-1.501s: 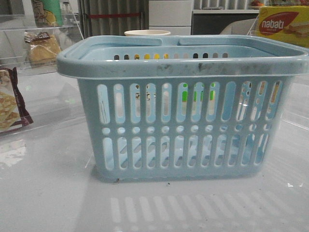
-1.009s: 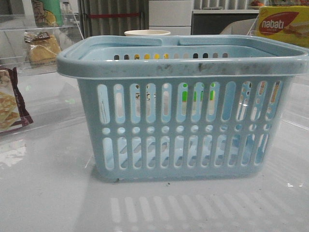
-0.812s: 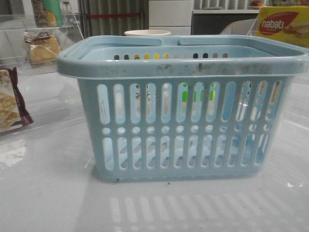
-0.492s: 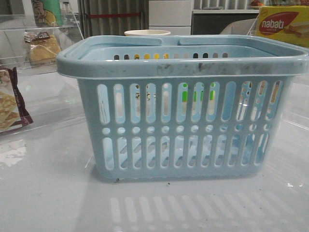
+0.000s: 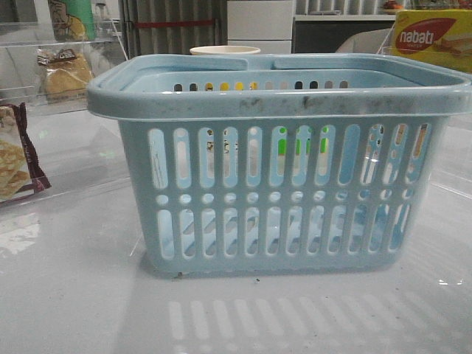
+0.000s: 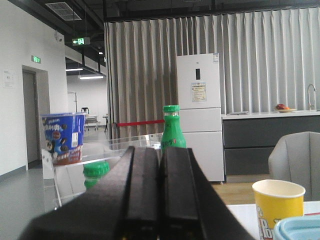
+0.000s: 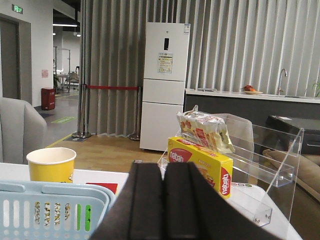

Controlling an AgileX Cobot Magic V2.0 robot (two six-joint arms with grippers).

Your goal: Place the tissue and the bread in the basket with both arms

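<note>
The light-blue basket (image 5: 280, 169) fills the middle of the front view; I see nothing inside it through the slots. Its corner shows in the left wrist view (image 6: 300, 229) and its side in the right wrist view (image 7: 50, 207). The bread (image 5: 65, 74), a golden-brown bun in a clear bag, sits on a clear shelf at the far left. The tissue is out of view. My left gripper (image 6: 159, 152) is shut and empty, held level. My right gripper (image 7: 165, 167) is shut and empty, right of the basket. Neither gripper shows in the front view.
A maroon-edged cracker packet (image 5: 16, 158) lies at the left edge. A yellow paper cup (image 5: 225, 51) stands behind the basket. A yellow Nabati box (image 5: 431, 37) and a snack bag (image 7: 204, 131) sit on a clear rack at the right. Green bottles (image 6: 173, 132) and a blue tub (image 6: 62, 137) stand left.
</note>
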